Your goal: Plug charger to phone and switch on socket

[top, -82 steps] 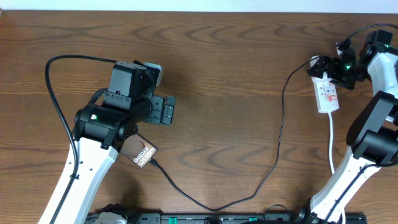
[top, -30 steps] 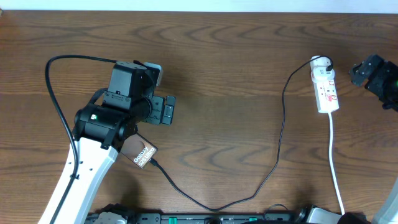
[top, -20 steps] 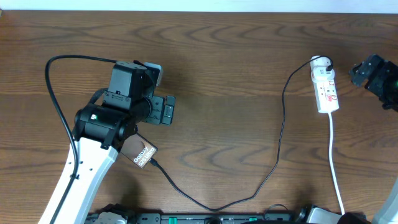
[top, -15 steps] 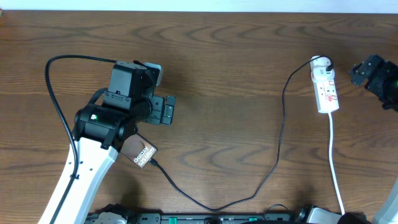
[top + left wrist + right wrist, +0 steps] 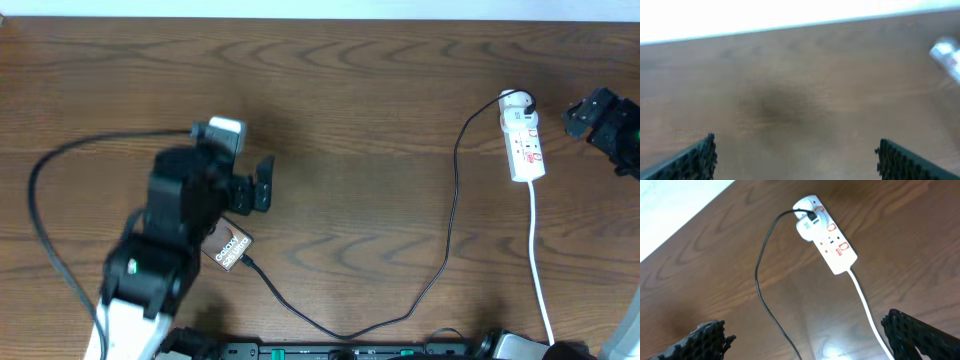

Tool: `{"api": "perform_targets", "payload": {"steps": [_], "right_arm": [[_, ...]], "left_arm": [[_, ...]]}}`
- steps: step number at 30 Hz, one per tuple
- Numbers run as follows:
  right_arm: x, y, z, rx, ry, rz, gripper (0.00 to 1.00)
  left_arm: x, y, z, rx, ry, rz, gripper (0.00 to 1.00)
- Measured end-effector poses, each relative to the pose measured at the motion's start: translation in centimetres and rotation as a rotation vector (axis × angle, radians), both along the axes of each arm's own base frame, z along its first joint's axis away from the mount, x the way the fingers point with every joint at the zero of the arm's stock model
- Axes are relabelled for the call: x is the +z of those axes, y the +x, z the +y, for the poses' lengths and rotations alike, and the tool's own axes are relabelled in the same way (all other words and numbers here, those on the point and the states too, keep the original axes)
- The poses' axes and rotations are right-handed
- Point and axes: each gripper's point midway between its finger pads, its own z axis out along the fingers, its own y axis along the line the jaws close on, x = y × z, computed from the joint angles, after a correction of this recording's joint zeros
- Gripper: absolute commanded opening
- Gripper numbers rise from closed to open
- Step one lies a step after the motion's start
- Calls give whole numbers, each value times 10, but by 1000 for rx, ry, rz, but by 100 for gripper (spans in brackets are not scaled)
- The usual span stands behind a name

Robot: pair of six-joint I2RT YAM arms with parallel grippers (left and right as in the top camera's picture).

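The phone (image 5: 229, 244), a brown slab with white lettering, lies on the table at lower left, partly under my left arm. The black charger cable (image 5: 448, 215) runs from its lower edge across the table to the white power strip (image 5: 524, 140) at upper right, where it is plugged in; its plug tip (image 5: 247, 263) sits at the phone's edge. My left gripper (image 5: 262, 182) is open and empty above the table, just up and right of the phone. My right gripper (image 5: 590, 112) is open and empty, right of the strip. The right wrist view shows the strip (image 5: 826, 234) and cable (image 5: 762, 260).
The strip's white cord (image 5: 537, 262) runs down to the front edge. The left arm's black cable (image 5: 60, 160) loops over the table at left. A black rail (image 5: 340, 352) lies along the front edge. The left wrist view is blurred, showing bare wood (image 5: 790, 100).
My left arm has risen a little and turned, with the phone still partly covered. My right gripper left the power strip earlier and now holds still at the right edge.
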Motion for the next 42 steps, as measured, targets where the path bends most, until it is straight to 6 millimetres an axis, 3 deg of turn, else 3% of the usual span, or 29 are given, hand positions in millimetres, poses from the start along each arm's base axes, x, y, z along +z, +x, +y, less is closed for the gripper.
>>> {"api": "perform_targets", "payload": {"steps": [9,18,25,33,42], "right_arm": [[0,0,-1,-3,-3,2,99],[0,0,-1,-6,-1,2,99],[0,0,-1,-6,-1,2,99],[0,0,-1,-7,-1,2,99],[0,0,-1,-7,0,2,99]], "left_arm": [[13,-31,23,45,-121,-432,99],[-16,-50,54,126,-148,-649,99],[-47,-55,68,153,-128,-644,100],[-96,-53,79,194,-96,-448,100],[-97,-53,83,190,-16,-454,99]]}}
